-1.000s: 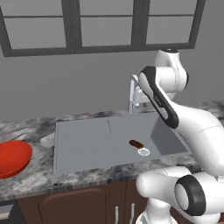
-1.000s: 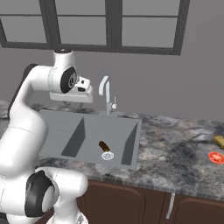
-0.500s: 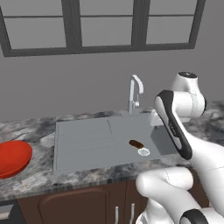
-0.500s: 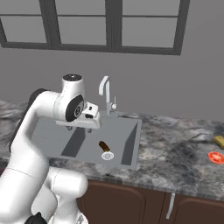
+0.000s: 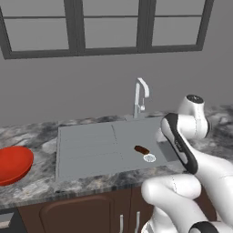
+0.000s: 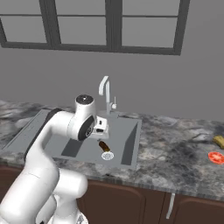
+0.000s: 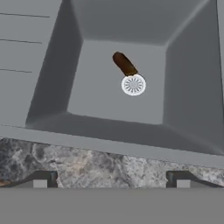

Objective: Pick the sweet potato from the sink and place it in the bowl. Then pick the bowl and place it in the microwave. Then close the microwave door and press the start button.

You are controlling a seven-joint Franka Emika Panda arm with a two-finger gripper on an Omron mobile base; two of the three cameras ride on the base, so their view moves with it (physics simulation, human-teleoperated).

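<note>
The sweet potato [image 7: 124,64] is a small dark reddish-brown tuber lying on the floor of the sink [image 5: 91,150], just beside the round silver drain [image 7: 133,85]. It also shows as the sweet potato [image 5: 141,149] and the sweet potato [image 6: 103,146] in the base views. My gripper [image 7: 111,181] hovers above the sink's near edge, looking down into the basin. It is open wide, with nothing between its fingertips [image 7: 41,179]. The red bowl [image 5: 13,164] sits on the counter far to the left of the sink. The microwave is out of view.
A silvery faucet [image 5: 140,94] rises behind the basin. The ridged drainboard [image 5: 84,143] lies left of the basin. On the marble counter [image 6: 175,148] to the right lie a red tomato slice [image 6: 215,157] and a yellowish item [image 6: 218,141]. Windows line the back wall.
The arm has swung down and forward, bringing the hand low over the sink. The jaws have stayed open wide. The sweet potato and bowl have not moved.
</note>
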